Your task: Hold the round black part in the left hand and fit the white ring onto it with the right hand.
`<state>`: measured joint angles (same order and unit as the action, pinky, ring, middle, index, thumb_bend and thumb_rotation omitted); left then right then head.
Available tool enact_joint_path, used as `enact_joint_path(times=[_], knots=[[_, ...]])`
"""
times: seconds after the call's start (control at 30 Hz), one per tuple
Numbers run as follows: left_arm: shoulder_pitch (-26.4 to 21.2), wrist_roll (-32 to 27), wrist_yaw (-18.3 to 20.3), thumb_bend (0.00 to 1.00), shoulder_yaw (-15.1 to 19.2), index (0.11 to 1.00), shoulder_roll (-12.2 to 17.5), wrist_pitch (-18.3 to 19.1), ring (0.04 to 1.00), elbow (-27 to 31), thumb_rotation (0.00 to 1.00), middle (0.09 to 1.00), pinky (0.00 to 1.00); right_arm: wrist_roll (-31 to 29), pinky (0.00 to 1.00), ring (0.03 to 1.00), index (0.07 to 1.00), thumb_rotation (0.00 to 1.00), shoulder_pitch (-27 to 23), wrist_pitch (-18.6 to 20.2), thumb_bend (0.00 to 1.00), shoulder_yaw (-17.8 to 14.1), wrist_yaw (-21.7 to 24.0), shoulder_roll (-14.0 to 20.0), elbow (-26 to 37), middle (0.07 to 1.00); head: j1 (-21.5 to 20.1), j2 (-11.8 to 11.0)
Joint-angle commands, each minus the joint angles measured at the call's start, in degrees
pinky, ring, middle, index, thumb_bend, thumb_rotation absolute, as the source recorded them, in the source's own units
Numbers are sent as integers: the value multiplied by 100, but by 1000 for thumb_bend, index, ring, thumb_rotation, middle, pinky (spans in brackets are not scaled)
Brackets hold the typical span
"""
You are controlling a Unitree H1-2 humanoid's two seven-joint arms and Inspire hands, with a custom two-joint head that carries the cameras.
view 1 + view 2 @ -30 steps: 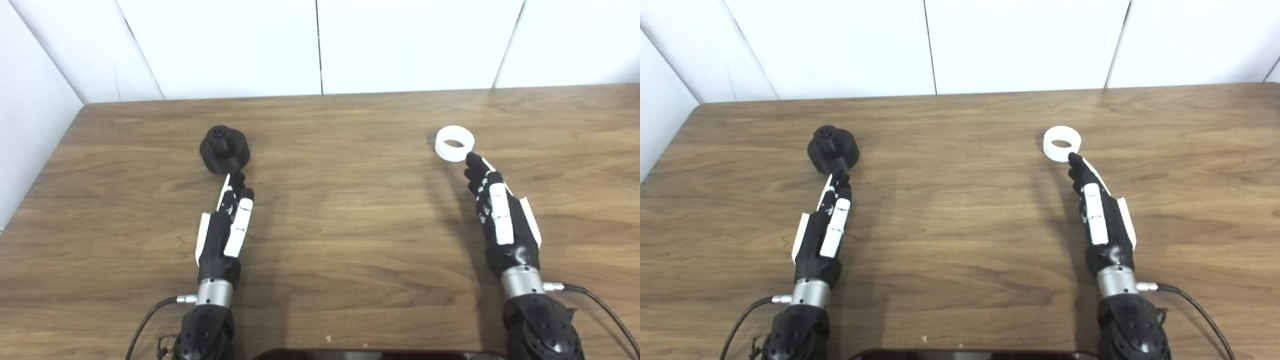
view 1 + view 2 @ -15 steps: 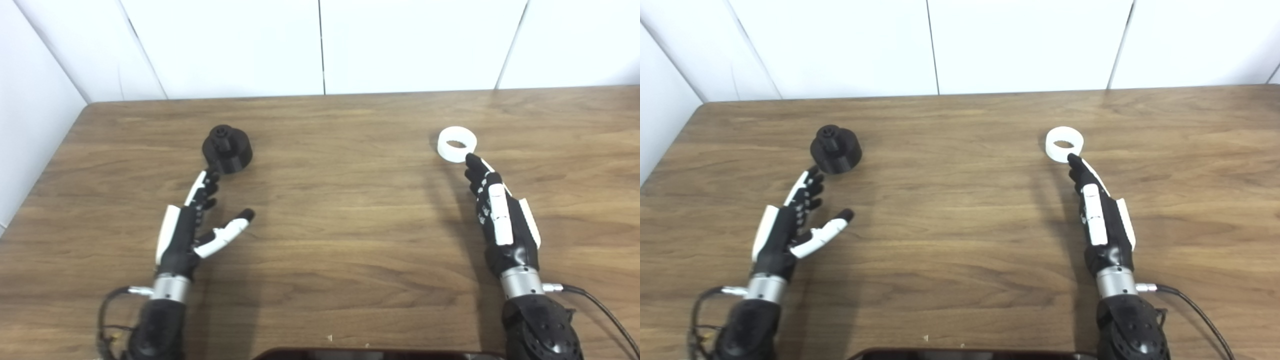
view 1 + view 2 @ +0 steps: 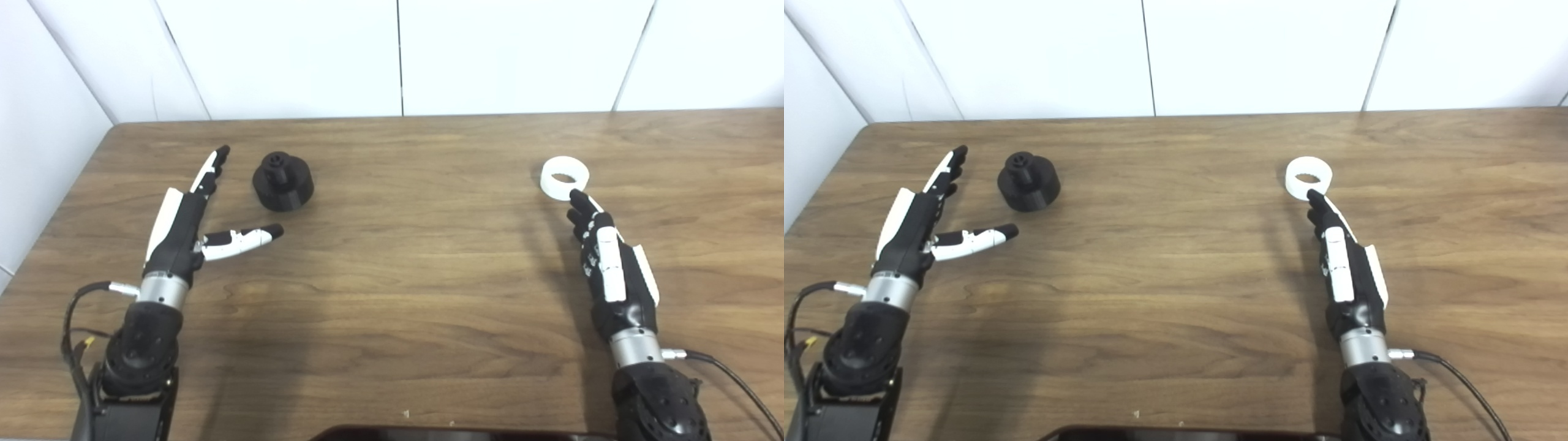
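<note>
left eye view
progress: basically nothing done yet. the round black part [image 3: 283,182] sits on the wooden table [image 3: 404,275], toward the far left corner, and nobody's holding it
left hand [image 3: 187,217]: spread wide, holding nothing, fingers pointing at the far edge, thumb sticking out toward the part. it's just beside the part on the left-edge side, not touching as far as i can see
white ring [image 3: 564,177]: lying flat toward the far right of the table, well apart from the black part
right hand [image 3: 606,263]: fingers straight and close together, gripping nothing, fingertips right at the ring's near rim. can't tell if they actually touch

right eye view
what's left: grab the part, grab the ring, bring them together, seat the ring. so pretty much everything, i'd say
black part [image 3: 1028,181]: matte, squat cylinder with a small knob on top that has a hole in it
ring [image 3: 1308,177]: short, thick-walled, smooth white band, looks like plastic
table [image 3: 1176,275]: brown woodgrain, slight sheen
left hand [image 3: 922,220]: same deal, wide open
right hand [image 3: 1344,263]: flat and narrow, empty
</note>
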<state>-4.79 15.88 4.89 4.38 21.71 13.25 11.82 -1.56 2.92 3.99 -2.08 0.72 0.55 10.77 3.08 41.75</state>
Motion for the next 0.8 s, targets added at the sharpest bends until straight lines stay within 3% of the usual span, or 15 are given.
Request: enact_joint_path(times=[0.0,0.2,0.43,0.77], knots=[[-366,243,-56,931,-21,972,212,-23,947,-38,242,975,869,-32,1000,944,889,987,171,-44,464,61,-16,-108,8,937,7,-2],[-675,703,-181,931,-159,955,244,95,963,-383,233,969,895,-45,996,935,889,973,167,-72,463,86,-54,-163,-23,932,10,-9],[-937,980,-441,939,-239,930,307,-314,957,-1019,237,964,874,-57,1000,936,888,966,189,-79,491,101,-111,-162,-9,929,-10,-23],[-1282,1168,-363,981,-399,940,534,-345,958,-1641,182,961,869,-106,995,930,886,989,189,-185,464,107,-108,-148,-48,925,-3,-58]])
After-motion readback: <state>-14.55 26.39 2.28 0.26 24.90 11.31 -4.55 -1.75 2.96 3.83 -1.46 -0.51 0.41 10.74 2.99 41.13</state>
